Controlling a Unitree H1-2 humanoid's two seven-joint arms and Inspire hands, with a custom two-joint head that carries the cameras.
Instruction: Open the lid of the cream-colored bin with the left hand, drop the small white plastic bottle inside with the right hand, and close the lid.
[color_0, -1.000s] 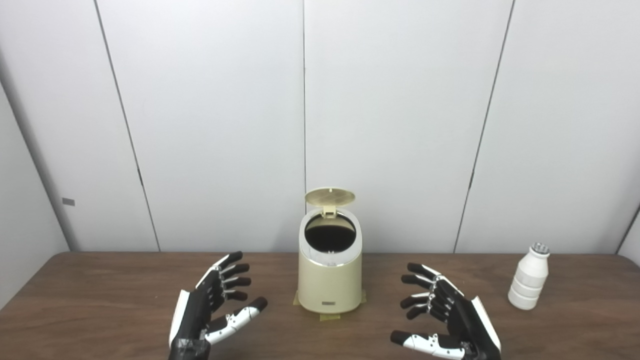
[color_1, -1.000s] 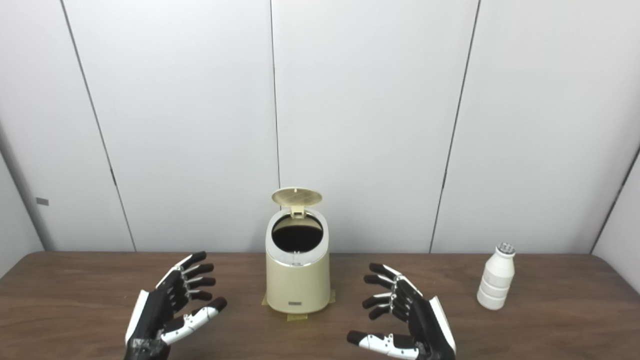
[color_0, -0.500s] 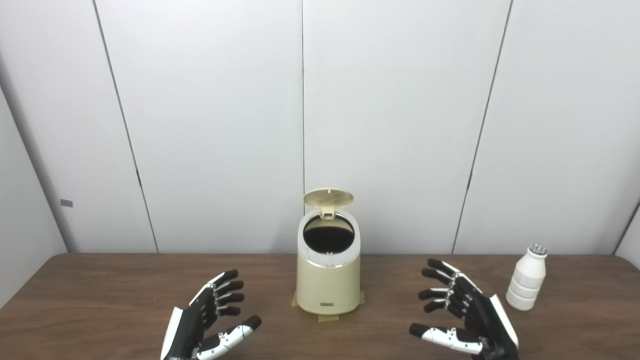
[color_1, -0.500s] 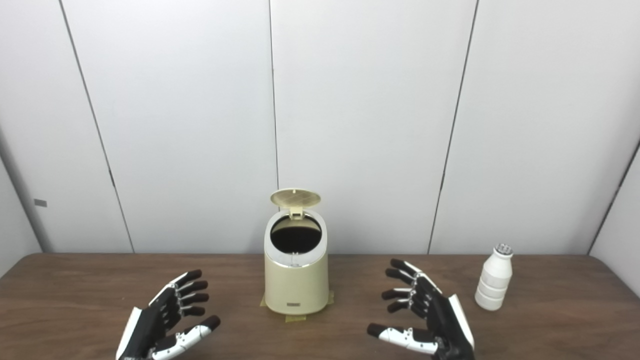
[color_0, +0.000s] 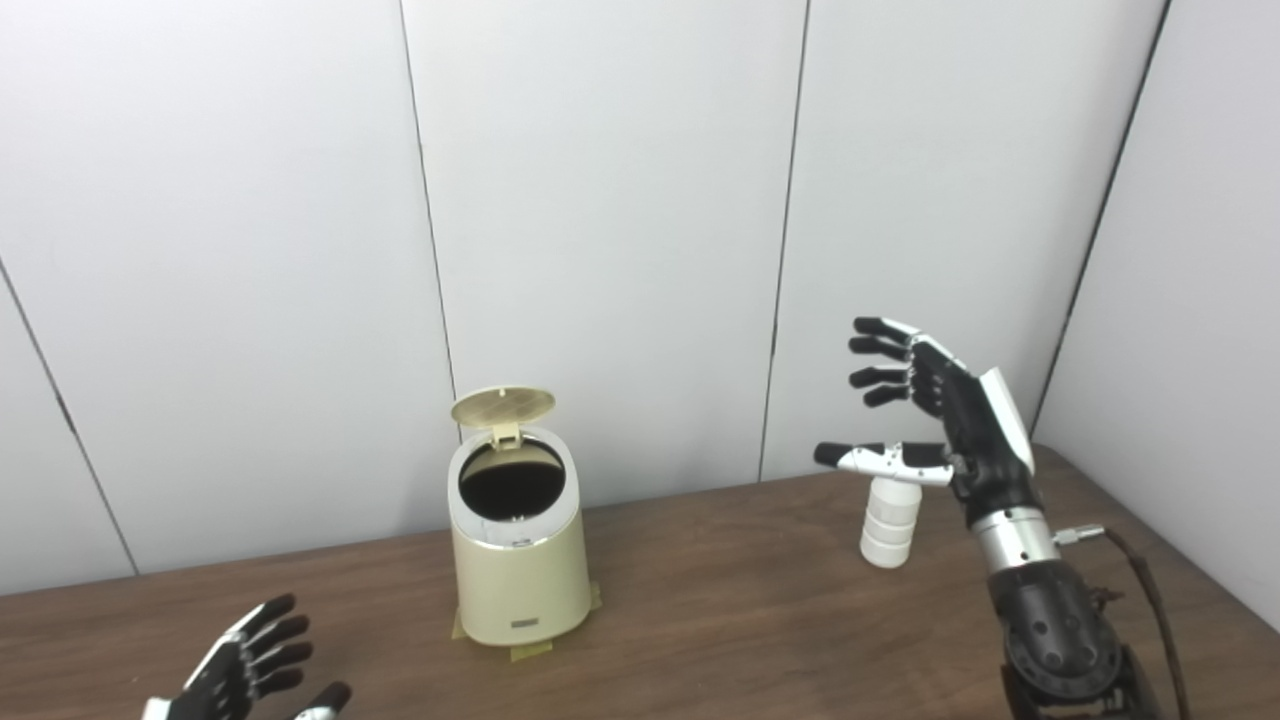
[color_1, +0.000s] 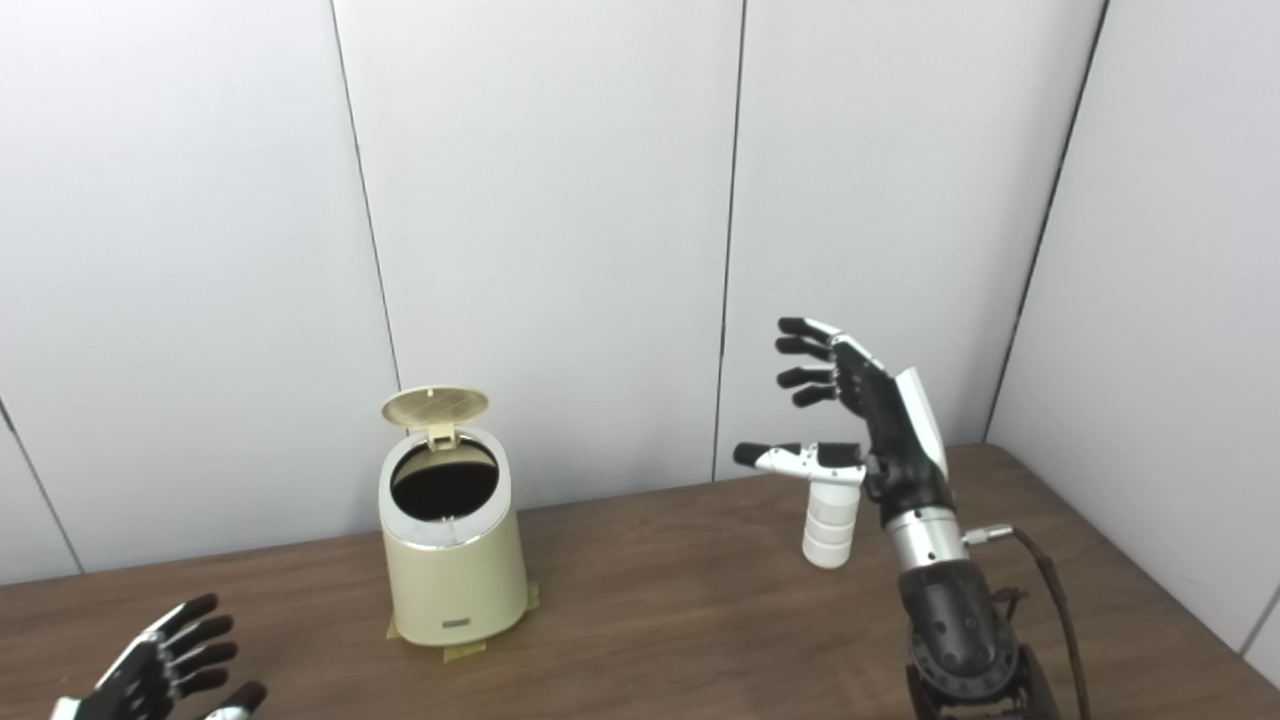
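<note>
The cream-colored bin (color_0: 520, 570) stands on the brown table (color_0: 720, 600) with its round lid (color_0: 502, 407) tipped up at the back and its dark mouth showing. The small white plastic bottle (color_0: 888, 525) stands upright at the back right of the table. My right hand (color_0: 935, 410) is open and raised, with its thumb in front of the bottle's top, so the cap is hidden. It holds nothing. My left hand (color_0: 245, 675) is open and empty at the bottom left, low over the table.
White wall panels (color_0: 600, 230) close the back of the table and the right side. Tape patches (color_0: 530, 650) lie under the bin's base. A cable (color_0: 1150, 600) runs from my right wrist along the table's right edge.
The camera has swung right, so the bin and bottle sit further left in view. My right hand has risen and reached over the bottle. My left hand has dropped toward the bottom left corner.
</note>
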